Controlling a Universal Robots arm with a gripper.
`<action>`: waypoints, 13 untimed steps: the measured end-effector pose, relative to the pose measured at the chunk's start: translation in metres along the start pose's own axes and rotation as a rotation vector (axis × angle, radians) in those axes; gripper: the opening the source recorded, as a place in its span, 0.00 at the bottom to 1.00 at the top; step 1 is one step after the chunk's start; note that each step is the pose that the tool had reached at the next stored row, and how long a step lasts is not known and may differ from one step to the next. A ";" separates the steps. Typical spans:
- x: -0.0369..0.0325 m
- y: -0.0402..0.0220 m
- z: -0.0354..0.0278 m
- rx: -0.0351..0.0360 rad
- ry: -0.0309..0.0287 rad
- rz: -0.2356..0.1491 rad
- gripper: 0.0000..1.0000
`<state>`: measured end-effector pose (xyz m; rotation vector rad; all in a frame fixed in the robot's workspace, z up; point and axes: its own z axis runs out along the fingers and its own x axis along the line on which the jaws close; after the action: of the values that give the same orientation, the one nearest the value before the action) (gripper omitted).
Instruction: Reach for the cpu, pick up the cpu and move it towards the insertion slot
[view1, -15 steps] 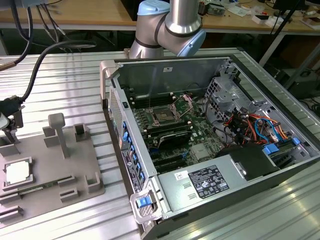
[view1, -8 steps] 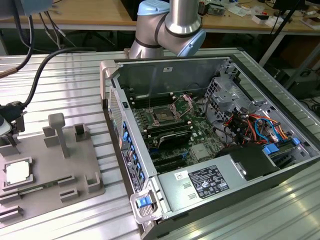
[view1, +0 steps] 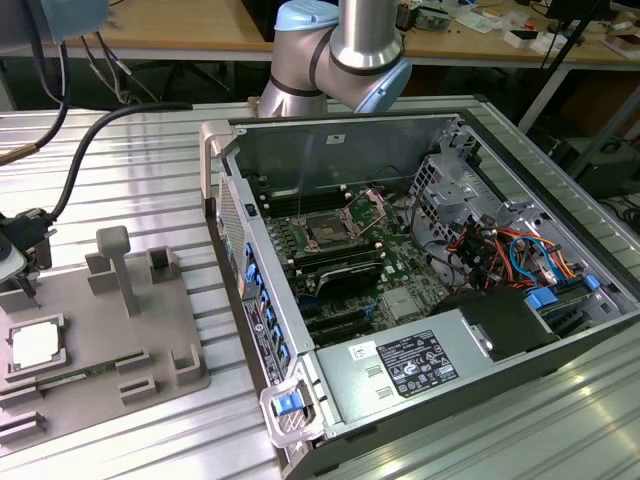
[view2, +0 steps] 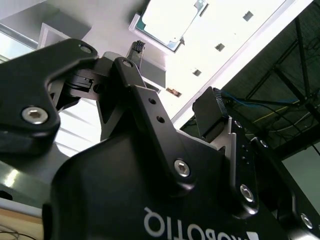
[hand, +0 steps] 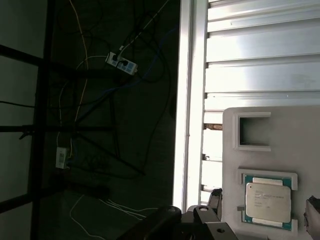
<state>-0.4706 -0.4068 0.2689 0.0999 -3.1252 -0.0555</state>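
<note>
The cpu (view1: 35, 346) is a small square chip with a silvery top. It lies flat in a recess of the grey tray (view1: 150, 330) at the exterior view's left, and also appears in both wrist views (hand: 267, 200) (view2: 170, 17). My gripper (view1: 22, 262) hovers over the tray's far left part, a little above the cpu and apart from it. Its black fingers (view2: 135, 52) stand wide apart with nothing between them, so it is open. The insertion slot (view1: 330, 230) is a square socket with a silver frame, inside the open computer case.
The open computer case (view1: 420, 260) fills the exterior view's middle and right, its side wall (view1: 240, 250) rising between tray and socket. An upright grey post (view1: 115, 262) and small blocks stand on the tray. A narrow green memory stick (view1: 70, 378) lies by the cpu. The table edge (hand: 187, 125) drops to the floor.
</note>
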 end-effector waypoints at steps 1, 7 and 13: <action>0.0000 0.0000 0.0003 -0.0001 -0.0002 0.000 0.68; 0.0000 0.0000 0.0005 0.0000 -0.0001 0.000 0.68; -0.0001 -0.0001 0.0018 0.0001 -0.0005 0.000 0.68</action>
<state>-0.4705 -0.4068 0.2671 0.1000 -3.1257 -0.0553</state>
